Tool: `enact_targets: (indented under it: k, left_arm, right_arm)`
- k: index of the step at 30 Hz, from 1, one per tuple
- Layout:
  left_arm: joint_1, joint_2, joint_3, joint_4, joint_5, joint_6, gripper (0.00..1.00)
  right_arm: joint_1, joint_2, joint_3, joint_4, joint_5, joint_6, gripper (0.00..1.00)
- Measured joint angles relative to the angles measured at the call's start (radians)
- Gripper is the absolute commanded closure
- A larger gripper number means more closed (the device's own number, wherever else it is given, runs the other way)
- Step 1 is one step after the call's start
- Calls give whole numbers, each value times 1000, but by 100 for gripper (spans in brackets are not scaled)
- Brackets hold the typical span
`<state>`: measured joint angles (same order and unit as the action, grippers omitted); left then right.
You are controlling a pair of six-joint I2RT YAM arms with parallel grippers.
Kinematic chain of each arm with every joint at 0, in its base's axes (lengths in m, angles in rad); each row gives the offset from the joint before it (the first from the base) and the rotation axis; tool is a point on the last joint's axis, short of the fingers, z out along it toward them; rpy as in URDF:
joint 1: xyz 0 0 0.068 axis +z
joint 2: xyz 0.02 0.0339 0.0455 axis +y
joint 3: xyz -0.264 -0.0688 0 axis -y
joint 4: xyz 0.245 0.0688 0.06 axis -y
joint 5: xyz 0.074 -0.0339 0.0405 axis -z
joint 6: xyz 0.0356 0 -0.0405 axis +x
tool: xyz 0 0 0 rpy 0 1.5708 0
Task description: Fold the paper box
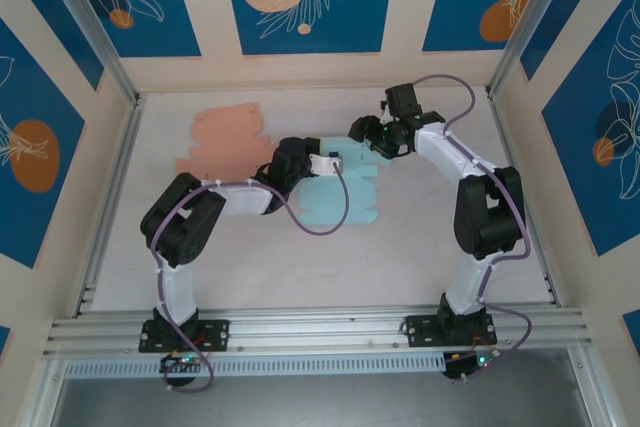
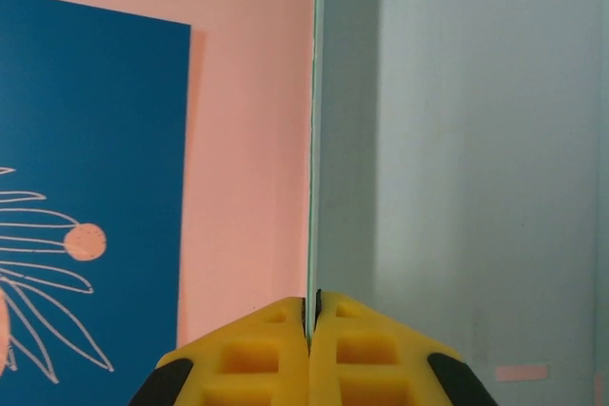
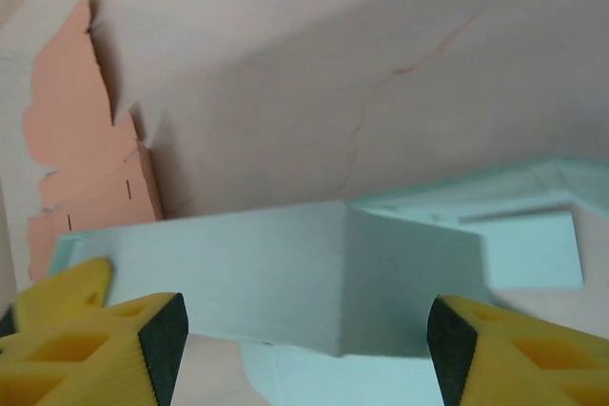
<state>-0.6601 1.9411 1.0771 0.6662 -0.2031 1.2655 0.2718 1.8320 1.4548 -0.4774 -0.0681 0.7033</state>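
The light blue paper box (image 1: 345,202) lies mid-table, partly folded. My left gripper (image 1: 327,161) is at its far left corner, shut on a raised flap. In the left wrist view that flap (image 2: 476,140) stands upright and edge-on, its thin edge pinched between my yellow fingers (image 2: 257,354) of the left gripper (image 2: 312,316). My right gripper (image 1: 362,133) hovers at the box's far edge. Its jaws (image 3: 304,339) are open, wide apart, with a folded corner of the blue box wall (image 3: 285,273) just ahead of them and touching neither finger.
A flat salmon paper blank (image 1: 225,142) lies at the far left, beside the blue one, and shows as salmon paper (image 3: 86,159) in the right wrist view. Patterned walls close in the table on three sides. A metal rail (image 1: 320,327) runs along the near edge.
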Motion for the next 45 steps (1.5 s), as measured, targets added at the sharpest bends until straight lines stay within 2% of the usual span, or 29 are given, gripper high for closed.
enact_targets:
  k: [8, 14, 24, 28, 36, 40, 45]
  left_arm:
    - [-3, 34, 0, 43, -20, 21, 100]
    - [-10, 72, 0, 92, -50, 30, 100]
    - [-13, 87, 0, 112, -78, 27, 100]
    - [-13, 87, 0, 111, -65, 16, 100]
    - [-3, 43, 0, 111, -33, -42, 100]
    - [3, 10, 0, 110, -17, -105, 100]
    - [14, -18, 0, 98, 15, -166, 100]
  right_arm:
    - [2, 2, -28, 40, -21, 48, 32]
    - [2, 25, -30, 100, -65, 87, 48]
    - [-20, 24, -113, 225, -135, 154, 45]
    - [-50, -48, -200, 241, -159, 147, 45]
    - [-167, -429, -499, 288, -127, 116, 47]
    - [-167, -476, -630, 353, -115, 116, 50]
    - [-179, -421, -736, 429, -112, 120, 50]
